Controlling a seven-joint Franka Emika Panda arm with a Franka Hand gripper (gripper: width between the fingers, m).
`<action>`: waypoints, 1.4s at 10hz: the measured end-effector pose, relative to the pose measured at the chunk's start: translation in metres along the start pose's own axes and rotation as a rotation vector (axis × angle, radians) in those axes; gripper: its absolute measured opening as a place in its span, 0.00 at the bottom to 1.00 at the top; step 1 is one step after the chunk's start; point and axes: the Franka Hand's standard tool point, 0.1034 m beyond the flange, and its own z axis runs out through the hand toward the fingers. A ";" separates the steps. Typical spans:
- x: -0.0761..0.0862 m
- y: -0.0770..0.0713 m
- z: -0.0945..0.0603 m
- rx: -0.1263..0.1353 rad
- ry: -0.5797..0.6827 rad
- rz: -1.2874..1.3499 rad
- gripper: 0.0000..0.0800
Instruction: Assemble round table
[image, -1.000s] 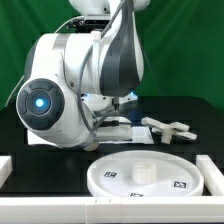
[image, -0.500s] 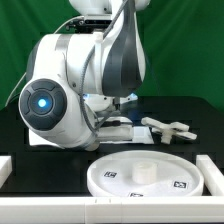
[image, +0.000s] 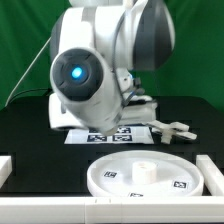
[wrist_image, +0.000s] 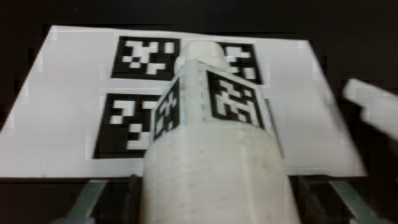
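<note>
In the wrist view the white cylindrical post (wrist_image: 217, 140), tagged on its sides, lies lengthwise between my gripper's (wrist_image: 214, 200) fingers (wrist_image: 93, 196), which are shut against both of its sides. It hangs over the marker board (wrist_image: 71, 100). In the exterior view the arm's bulk hides the gripper and the post. The large round rimmed disc (image: 105, 180) lies at the front of the black table, with a raised hub (image: 143, 170) at its centre. The cross-shaped piece (image: 170, 129) lies behind the disc, to the exterior view's right; a white bit of it (wrist_image: 368, 100) shows beside the board.
The marker board (image: 95, 134) lies flat behind the disc, under the arm. White edge rails stand at the exterior view's left (image: 8, 166), its right (image: 215, 165) and along the front (image: 100, 212). A green curtain hangs behind.
The arm has risen and swung toward the exterior view's right, uncovering the marker board. The disc and the cross-shaped piece have not moved.
</note>
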 end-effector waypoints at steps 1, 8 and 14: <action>-0.009 -0.004 -0.018 0.017 0.089 -0.003 0.51; -0.011 -0.025 -0.064 -0.049 0.581 -0.017 0.51; 0.002 -0.032 -0.102 -0.086 1.040 -0.028 0.51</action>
